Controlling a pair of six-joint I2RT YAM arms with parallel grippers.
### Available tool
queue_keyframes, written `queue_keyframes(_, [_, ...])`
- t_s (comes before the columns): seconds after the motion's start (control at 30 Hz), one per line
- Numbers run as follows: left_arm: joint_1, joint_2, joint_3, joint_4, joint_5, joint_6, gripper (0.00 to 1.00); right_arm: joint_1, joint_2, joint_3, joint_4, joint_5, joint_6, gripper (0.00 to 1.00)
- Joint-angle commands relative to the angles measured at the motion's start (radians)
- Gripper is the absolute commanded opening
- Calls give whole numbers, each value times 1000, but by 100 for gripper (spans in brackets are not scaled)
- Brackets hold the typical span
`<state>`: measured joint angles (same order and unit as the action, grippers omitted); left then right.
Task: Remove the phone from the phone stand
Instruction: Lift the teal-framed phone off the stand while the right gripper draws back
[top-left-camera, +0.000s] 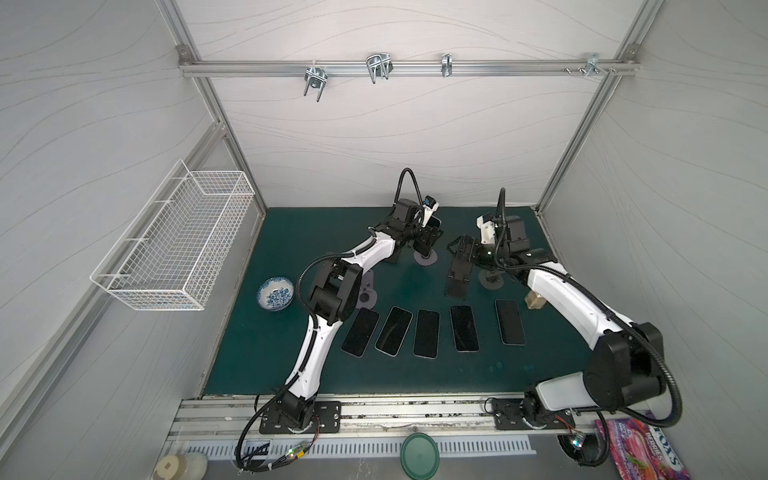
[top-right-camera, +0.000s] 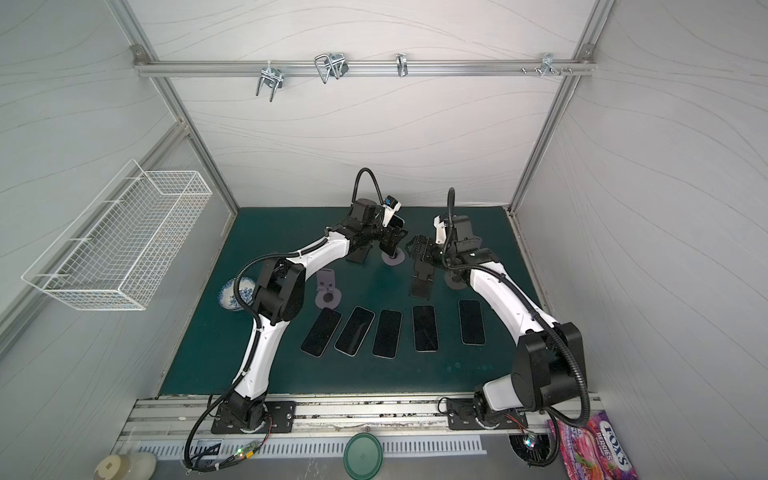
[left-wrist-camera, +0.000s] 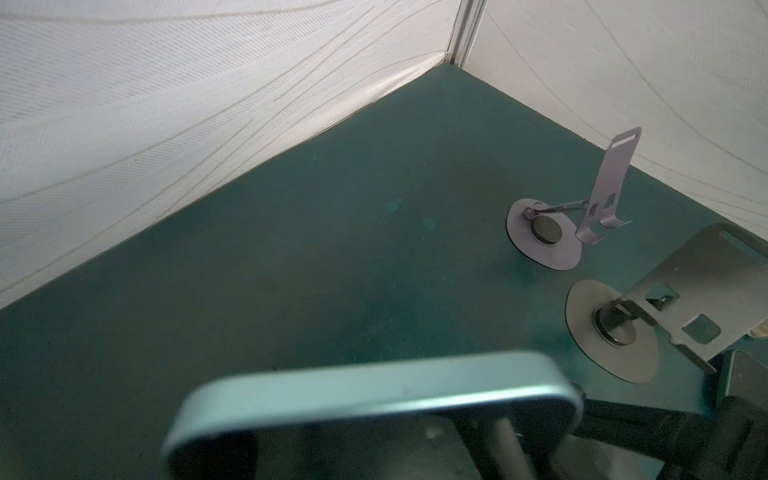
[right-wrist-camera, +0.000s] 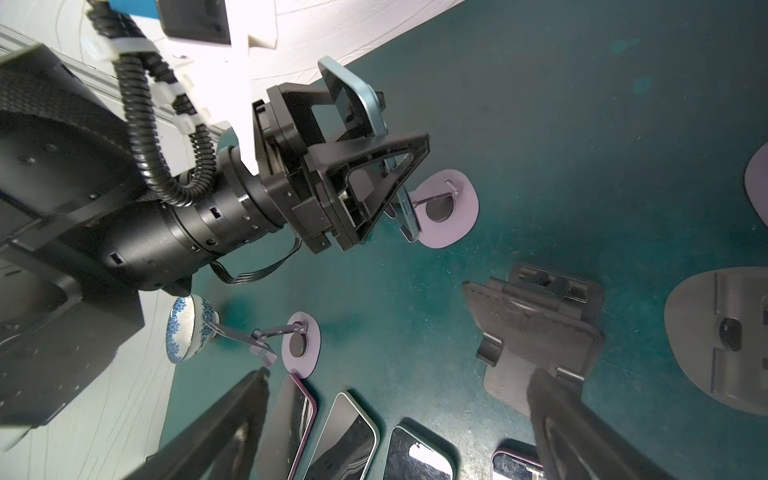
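Observation:
A phone (right-wrist-camera: 365, 104) with a pale teal rim stands steeply tilted in a lilac phone stand (right-wrist-camera: 451, 208) near the back middle of the green mat. Its lower end sits at the stand's lip. My left gripper (right-wrist-camera: 384, 129) is shut on the phone's long edges about halfway up. Both top views show this gripper (top-left-camera: 428, 243) (top-right-camera: 390, 241) over the stand's round base (top-left-camera: 426, 259). The phone's top edge (left-wrist-camera: 374, 390) crosses the bottom of the left wrist view. My right gripper (top-left-camera: 459, 249) (right-wrist-camera: 395, 436) hangs open and empty to the right of it.
Several dark phones (top-left-camera: 426, 332) lie in a row at the mat's front. Empty stands: black (top-left-camera: 459, 284), grey (top-left-camera: 490, 280), lilac (top-left-camera: 368, 293), and one more lilac (left-wrist-camera: 548, 232) near the right wall. A blue-patterned bowl (top-left-camera: 276, 293) sits left. A wire basket (top-left-camera: 178, 241) hangs on the left wall.

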<state>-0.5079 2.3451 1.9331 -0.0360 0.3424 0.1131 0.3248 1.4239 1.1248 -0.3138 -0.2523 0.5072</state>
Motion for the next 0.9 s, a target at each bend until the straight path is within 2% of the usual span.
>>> queue_keyframes(0.0, [7,-5,25,15,17,19,73,-6,4,6,16,-18,5,98])
queue_keyframes(0.43, [10,-49,28,10,9,9,64,-6,-1,15,14,-28,16,98])
queue_keyframes(0.87, [9,-118,15,19,10,-3,63,-6,-9,29,-2,-58,32,97])
